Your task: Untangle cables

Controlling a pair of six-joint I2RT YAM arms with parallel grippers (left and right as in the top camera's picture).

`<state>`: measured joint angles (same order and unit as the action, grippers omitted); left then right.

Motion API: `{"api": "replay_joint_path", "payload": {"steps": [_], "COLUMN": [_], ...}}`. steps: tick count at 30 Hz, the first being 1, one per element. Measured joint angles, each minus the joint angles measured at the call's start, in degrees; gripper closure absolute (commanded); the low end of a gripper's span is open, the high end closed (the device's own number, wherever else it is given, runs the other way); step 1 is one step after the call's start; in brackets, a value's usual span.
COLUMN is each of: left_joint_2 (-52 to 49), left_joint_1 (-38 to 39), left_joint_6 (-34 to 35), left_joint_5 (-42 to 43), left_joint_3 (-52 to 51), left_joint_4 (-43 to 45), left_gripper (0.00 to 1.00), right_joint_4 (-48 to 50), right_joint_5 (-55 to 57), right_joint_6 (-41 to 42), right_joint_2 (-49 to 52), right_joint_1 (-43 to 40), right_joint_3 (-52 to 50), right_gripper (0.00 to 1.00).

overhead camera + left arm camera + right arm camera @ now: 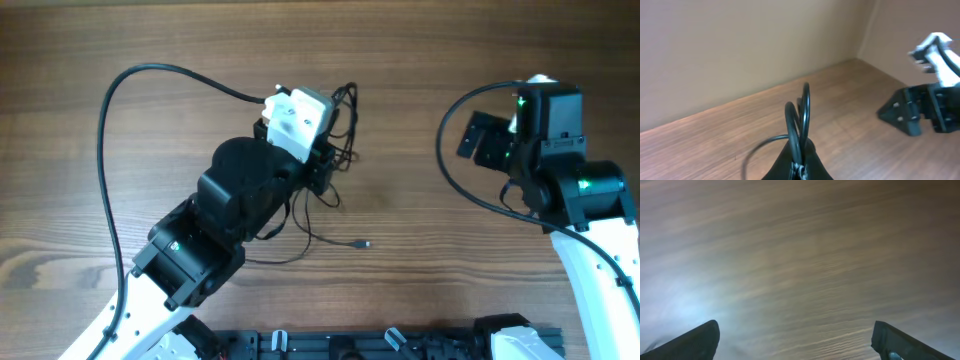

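Pinching the cables (803,129), the left hand (799,167) is clenched on upright loops. The right hand (795,342) hangs released, fingers wide, over the wooden desk (800,255).

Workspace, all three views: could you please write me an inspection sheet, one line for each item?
Surface: wooden table, brown grain.
Job's things: thin cables tangled at the left gripper; one plug end lies on the table.
Clutter: nothing seen.
Grippers: left gripper fingers shut on the thin cables; right gripper fingers open, empty.
Cables: left arm cable and right arm cable arch over the table.
Surroundings: plain beige wall; black rail at the near edge.
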<state>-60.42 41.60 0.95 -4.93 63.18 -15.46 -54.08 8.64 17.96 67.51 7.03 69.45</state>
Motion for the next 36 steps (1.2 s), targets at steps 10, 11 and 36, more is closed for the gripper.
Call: {"api": "replay_joint_path", "payload": {"steps": [10,11,36], "left_joint_2": [0.00,0.00,-3.45], "left_joint_1": [0.00,0.00,6.38], "left_joint_6": [9.01,10.27,17.44], "left_joint_5": [3.54,3.56,7.23], "left_joint_3": [0.00,0.00,0.00], "left_joint_4": [0.02,0.04,5.01], "left_gripper": [0.96,0.96,0.96], "right_joint_4": [2.40,3.02,10.60], "right_joint_5": [-32.70,-35.78,-59.93], "right_joint_6": [-19.02,-20.48,-29.59], "right_joint_2": [0.00,0.00,0.00], "right_joint_1": [0.00,0.00,0.00], "right_joint_3": [0.00,0.00,0.00], "right_gripper": [0.00,0.01,0.95]}}
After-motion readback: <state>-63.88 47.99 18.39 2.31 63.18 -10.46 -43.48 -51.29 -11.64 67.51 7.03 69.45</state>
